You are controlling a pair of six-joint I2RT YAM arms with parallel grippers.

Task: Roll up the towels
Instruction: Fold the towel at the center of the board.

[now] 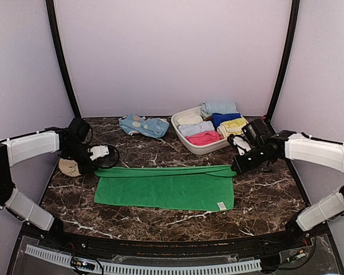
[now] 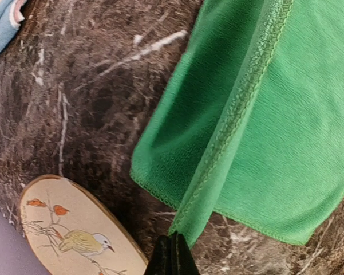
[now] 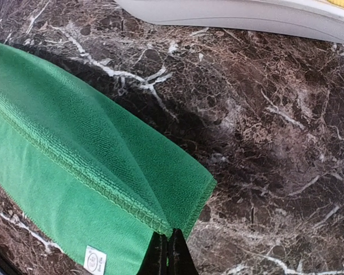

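Observation:
A bright green towel (image 1: 166,189) lies spread across the middle of the dark marble table, its far edge folded over toward the front as a narrow strip. My left gripper (image 1: 96,170) is shut on the far-left corner of that fold; in the left wrist view the pinched hem (image 2: 217,149) rises from the shut gripper (image 2: 173,245). My right gripper (image 1: 236,168) is shut on the far-right corner, and the folded green towel (image 3: 74,172) fans out from the gripper (image 3: 167,243). A white label (image 3: 95,260) sits on the towel's near right corner.
A white basin (image 1: 186,143) at the back right holds several folded cloths, a yellow one (image 1: 236,125) among them. A light blue cloth (image 1: 143,125) lies at the back centre. A tan oval bird-print disc (image 2: 74,229) rests just left of the towel.

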